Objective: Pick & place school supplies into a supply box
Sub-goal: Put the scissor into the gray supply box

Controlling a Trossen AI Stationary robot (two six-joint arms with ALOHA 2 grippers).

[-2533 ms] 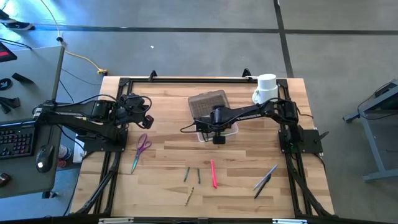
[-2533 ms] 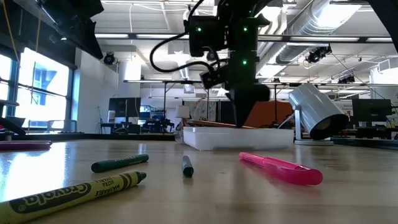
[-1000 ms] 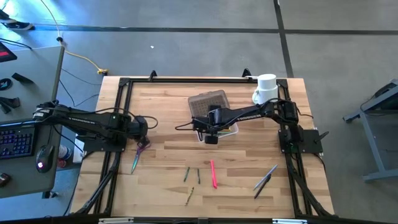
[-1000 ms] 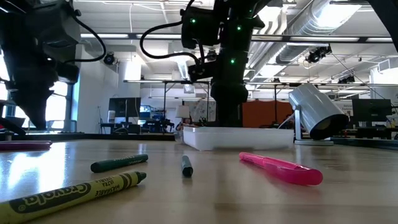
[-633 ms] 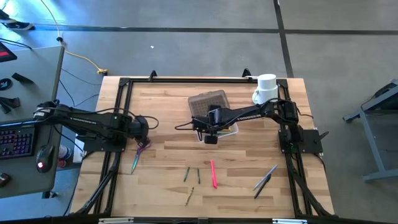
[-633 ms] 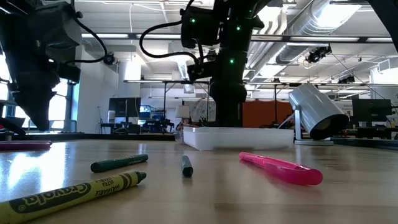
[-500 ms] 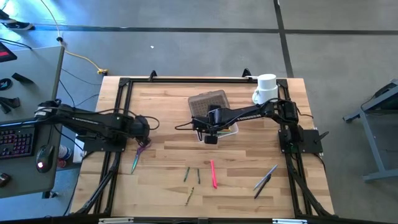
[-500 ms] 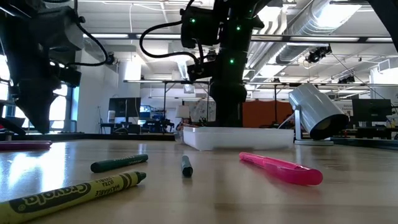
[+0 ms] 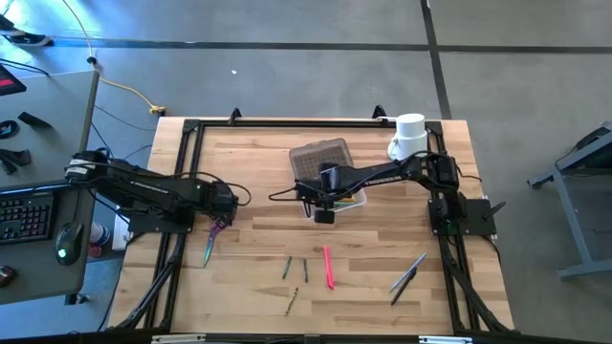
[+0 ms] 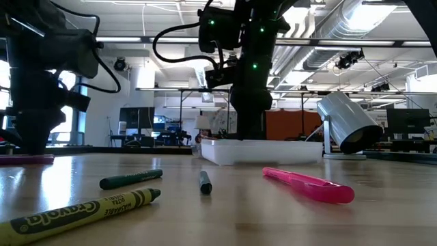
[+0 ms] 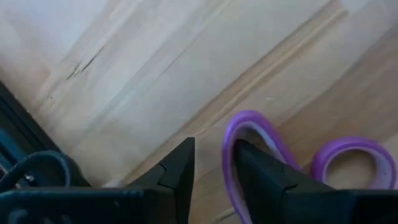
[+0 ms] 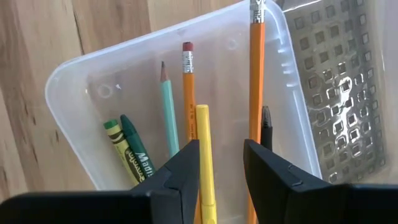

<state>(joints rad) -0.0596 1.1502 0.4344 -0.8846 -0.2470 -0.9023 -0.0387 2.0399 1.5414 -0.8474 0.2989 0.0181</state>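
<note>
Purple-handled scissors [image 9: 210, 239] lie flat on the table's left part. My left gripper [image 11: 210, 171] points down at their handles. It is open, with one finger inside a handle loop [image 11: 249, 127] and the other outside it. The clear supply box [image 9: 349, 201] stands mid-table with its dotted lid [image 9: 320, 158] laid open behind it. It holds orange pencils, a teal pencil, green crayons and a yellow pen [image 12: 204, 155]. My right gripper [image 12: 221, 168] hangs open over the box, the yellow pen showing between its fingers. A pink pen [image 9: 329, 268], green crayons [image 9: 287, 268] and grey and black pens [image 9: 408, 277] lie nearer the front. My left gripper comes from above, pointing down, and straddles one side of a purple handle loop [image 11: 229, 155]. One finger stands inside the loop and one outside. I cannot tell whether a finger touches it. The scissors lie flat on the table.
A white lamp stands at the far right corner. A black frame [image 9: 182, 172] runs along the table's edges. Bare wood lies between the scissors and the box. A desk with a keyboard stands beyond the left edge.
My left gripper has gone down and a little toward the table's front edge, onto the scissors' handles, tipping steeper. The scissors have stayed where they were. My right gripper has kept still over the box.
</note>
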